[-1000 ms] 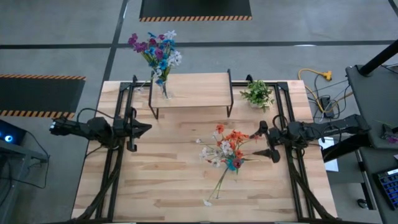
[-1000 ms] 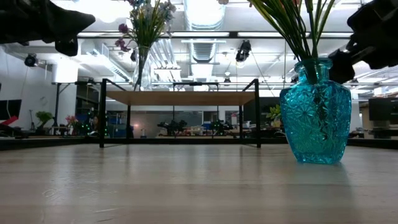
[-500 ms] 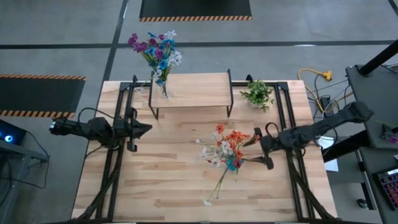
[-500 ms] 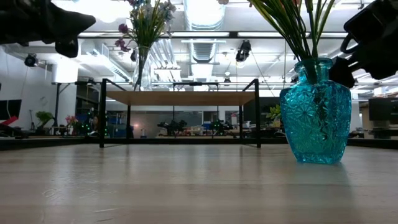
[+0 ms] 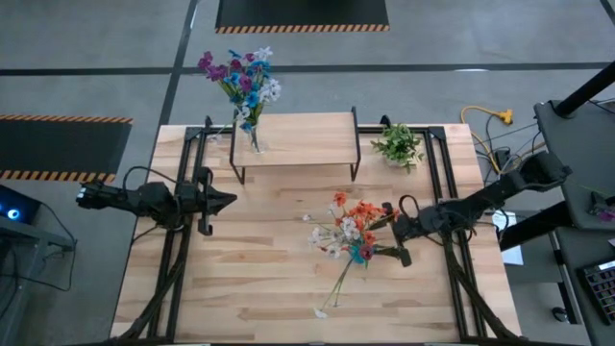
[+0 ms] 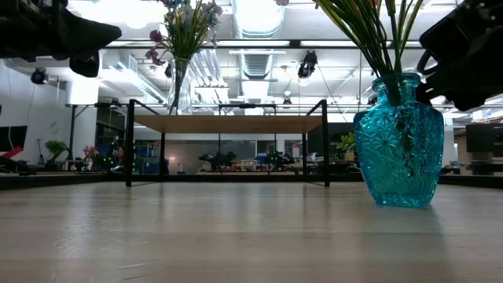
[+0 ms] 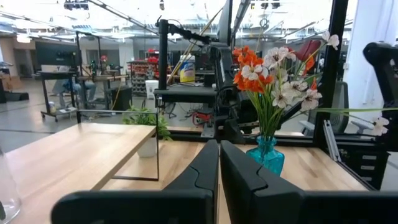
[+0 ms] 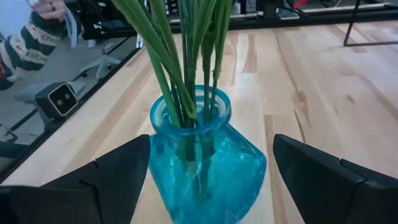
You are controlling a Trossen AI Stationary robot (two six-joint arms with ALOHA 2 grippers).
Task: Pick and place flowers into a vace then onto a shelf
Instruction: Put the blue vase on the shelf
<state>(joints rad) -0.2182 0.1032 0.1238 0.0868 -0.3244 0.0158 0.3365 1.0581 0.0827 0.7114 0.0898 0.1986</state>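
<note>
A blue glass vase (image 8: 205, 171) stands on the table's middle (image 5: 362, 253) with orange and white flowers (image 5: 351, 223) in it, their green stems (image 8: 186, 56) upright. My right gripper (image 5: 394, 233) is open just right of the vase, its two fingers (image 8: 106, 180) level on either side of the body and touching nothing. The shelf (image 5: 293, 135) stands at the far edge and carries a clear vase of purple and blue flowers (image 5: 242, 82) on its left end. At the table's left my left gripper (image 5: 227, 199) is shut and holds nothing.
A bushy green plant (image 5: 397, 144) stands at the far right, beside the shelf. One long stem with a white bloom (image 5: 332, 293) reaches from the blue vase toward the near edge. A person's striped sleeve (image 8: 28, 43) shows beyond the table.
My right gripper has moved toward the table's left and a little down, closing on the blue vase. It has stayed open. The vase and flowers have not moved.
</note>
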